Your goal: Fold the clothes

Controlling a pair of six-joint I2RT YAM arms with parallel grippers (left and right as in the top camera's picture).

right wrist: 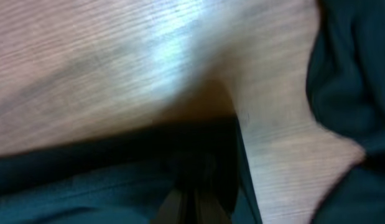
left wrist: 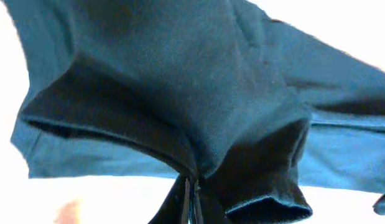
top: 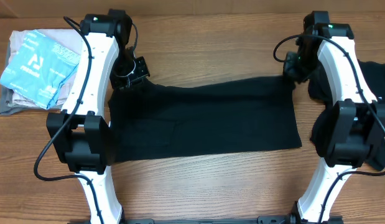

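A black garment [top: 204, 121] lies spread as a wide rectangle across the middle of the table. My left gripper [top: 131, 73] is shut on its far left corner; in the left wrist view the cloth [left wrist: 180, 93] hangs bunched from the closed fingers [left wrist: 191, 198]. My right gripper [top: 296, 67] is shut on the far right corner; in the right wrist view the dark cloth [right wrist: 86, 180] covers the fingers [right wrist: 195, 199]. More black clothes [top: 375, 87] lie heaped at the right edge, also in the right wrist view [right wrist: 354, 68].
A pile of folded light clothes with a pale blue printed piece [top: 40, 65] on top sits at the far left corner. Bare wood table [top: 211, 50] shows behind and in front of the garment.
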